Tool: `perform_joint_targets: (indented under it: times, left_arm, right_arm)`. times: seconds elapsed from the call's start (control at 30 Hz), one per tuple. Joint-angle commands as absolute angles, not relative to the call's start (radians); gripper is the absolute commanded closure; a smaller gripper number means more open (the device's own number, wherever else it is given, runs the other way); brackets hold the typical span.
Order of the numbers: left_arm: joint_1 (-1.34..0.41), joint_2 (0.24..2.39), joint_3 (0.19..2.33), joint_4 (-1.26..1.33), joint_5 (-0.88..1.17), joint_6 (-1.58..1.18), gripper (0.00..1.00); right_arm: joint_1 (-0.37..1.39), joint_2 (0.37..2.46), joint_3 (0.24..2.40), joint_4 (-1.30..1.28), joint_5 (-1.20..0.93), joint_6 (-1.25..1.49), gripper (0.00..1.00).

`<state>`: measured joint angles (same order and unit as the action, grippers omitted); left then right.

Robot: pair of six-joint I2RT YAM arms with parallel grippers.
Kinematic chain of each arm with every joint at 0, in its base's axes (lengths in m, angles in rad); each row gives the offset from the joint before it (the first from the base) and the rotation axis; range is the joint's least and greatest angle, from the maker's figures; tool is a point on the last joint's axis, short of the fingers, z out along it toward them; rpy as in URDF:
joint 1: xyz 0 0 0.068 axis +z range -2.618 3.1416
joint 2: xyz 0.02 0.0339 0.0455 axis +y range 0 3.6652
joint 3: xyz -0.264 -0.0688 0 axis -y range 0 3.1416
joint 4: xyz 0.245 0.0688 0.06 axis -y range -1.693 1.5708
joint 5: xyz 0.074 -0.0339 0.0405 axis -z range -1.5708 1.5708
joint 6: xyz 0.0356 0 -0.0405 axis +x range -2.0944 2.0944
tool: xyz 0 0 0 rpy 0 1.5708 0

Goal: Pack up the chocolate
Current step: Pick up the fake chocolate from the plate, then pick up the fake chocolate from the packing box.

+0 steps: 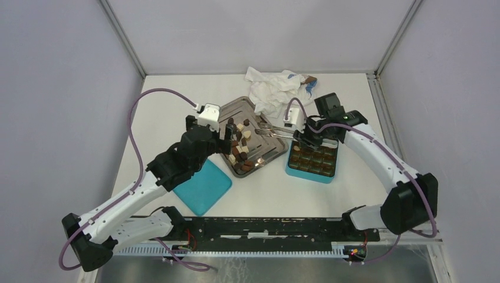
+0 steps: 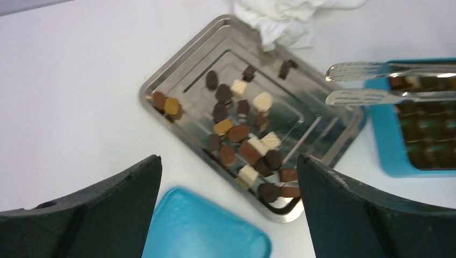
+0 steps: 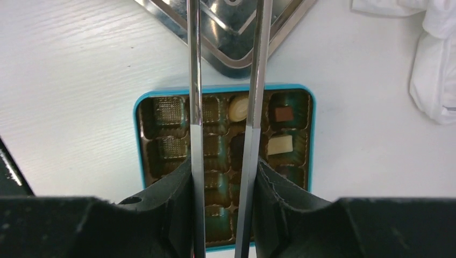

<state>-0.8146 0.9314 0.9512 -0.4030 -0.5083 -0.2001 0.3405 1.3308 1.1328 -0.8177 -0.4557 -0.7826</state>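
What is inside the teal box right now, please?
In the teal box I see three chocolates: a cream-white round piece, a brown square and a cream-white block. Most other visible cells look empty; the tongs and right tool cover the nearer cells.

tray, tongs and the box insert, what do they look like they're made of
Tray: polished metal, probably stainless steel; mirror-like reflections and pressed steps.
Tongs: same bright metal; thin flat blades with sharp glints.
Box insert: likely thin glossy plastic, gold-brown, moulded into textured cups.
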Motion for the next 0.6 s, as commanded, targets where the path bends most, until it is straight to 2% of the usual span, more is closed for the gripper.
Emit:
perform_joint_targets:
  times: [0.0,0.27,0.57]
  left_arm:
    - [-0.809,0.903,0.912,-0.444,-0.648,-0.091,0.0]
    - [-0.758,0.895,0.911,-0.442,-0.631,-0.1,0.0]
    - [-0.738,0.875,0.907,-0.439,-0.624,-0.099,0.0]
  right_arm:
    - [0.418,1.45,1.263,-0.767,-0.254,-0.713,0.59]
    - [0.501,1.687,1.434,-0.809,-0.127,-0.69,0.59]
    - [0.534,1.817,1.524,-0.846,-0.088,-0.687,0.57]
